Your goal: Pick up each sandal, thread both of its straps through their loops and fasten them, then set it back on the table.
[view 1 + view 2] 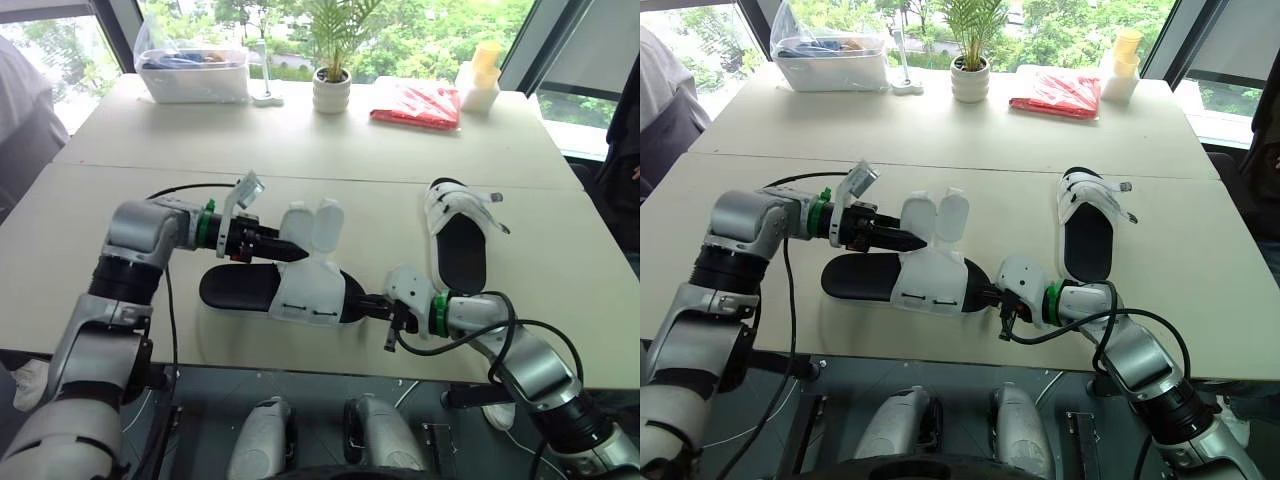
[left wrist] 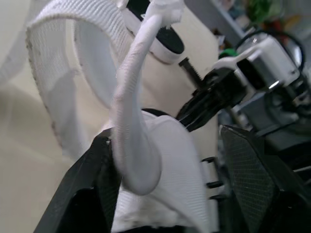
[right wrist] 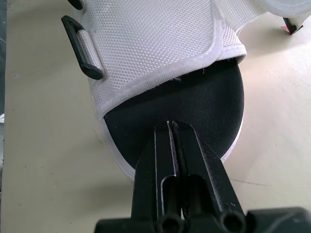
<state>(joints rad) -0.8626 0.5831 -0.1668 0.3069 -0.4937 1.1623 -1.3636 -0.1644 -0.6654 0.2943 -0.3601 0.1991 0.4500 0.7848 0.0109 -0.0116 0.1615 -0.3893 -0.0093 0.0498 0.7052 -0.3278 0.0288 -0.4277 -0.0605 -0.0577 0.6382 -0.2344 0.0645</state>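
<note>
Here, left claw [image 1: 295, 252] stands wide around sandal's [image 1: 310, 292] strap [image 1: 327, 222]; right claw [image 3: 172, 127], closed, touches its toe.

I take the near sandal [image 1: 280, 290] on the desk [image 1: 90, 210] as my mark. The second sandal [image 1: 460, 235] lies right of it. The bin [image 1: 195, 75], plant pot [image 1: 332, 92] and packet [image 1: 418, 105] stand far behind it. My left hand [image 1: 295, 253] is just behind it and my right hand [image 1: 372, 305] is at its right end.
</note>
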